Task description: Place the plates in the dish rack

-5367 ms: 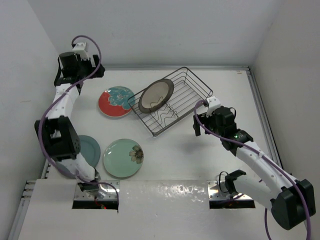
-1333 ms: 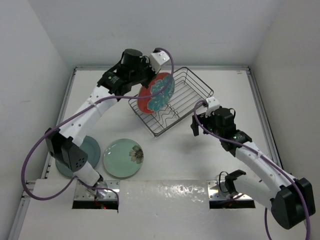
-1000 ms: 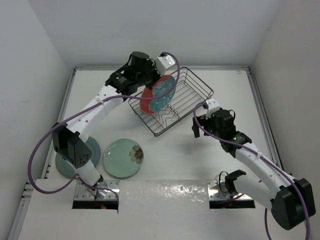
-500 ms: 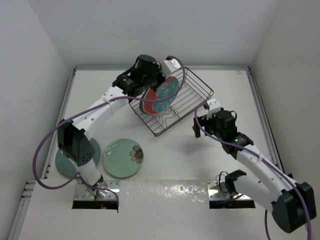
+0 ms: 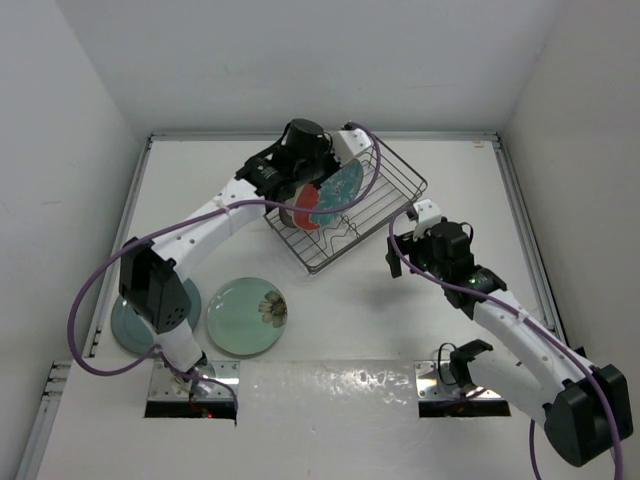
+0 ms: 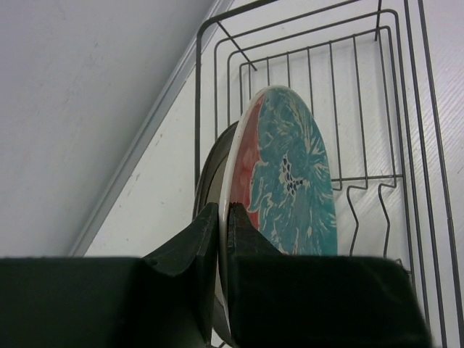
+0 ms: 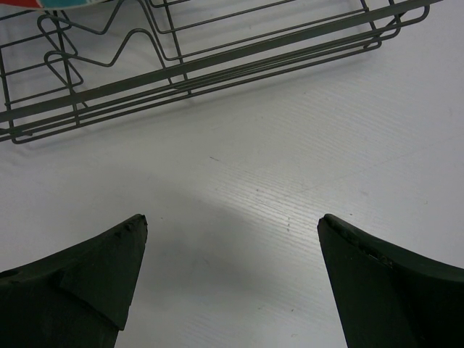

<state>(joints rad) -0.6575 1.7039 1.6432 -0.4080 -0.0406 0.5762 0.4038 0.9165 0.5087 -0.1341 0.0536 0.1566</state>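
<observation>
My left gripper [image 5: 318,186] [image 6: 223,211] is shut on the rim of the red-and-teal plate [image 5: 335,192] [image 6: 293,181]. It holds the plate on edge over the dish rack [image 5: 385,190] [image 6: 362,94]. The cream plate with a dark rim [image 6: 210,161] stands in the rack right behind it, mostly hidden in the top view. The pale green flower plate [image 5: 246,315] lies flat on the table near the left arm's base. My right gripper [image 5: 399,252] [image 7: 232,221] hovers open over bare table, just outside the rack's near side [image 7: 217,69].
The grey-blue plate [image 5: 118,325] sits left of the green plate. White walls close in the table on the left, back and right. A raised rail [image 5: 525,230] runs along the right edge.
The left arm has carried the red-and-teal plate to the right, further over the rack, and turned it more edge-on. The right arm has barely moved.
</observation>
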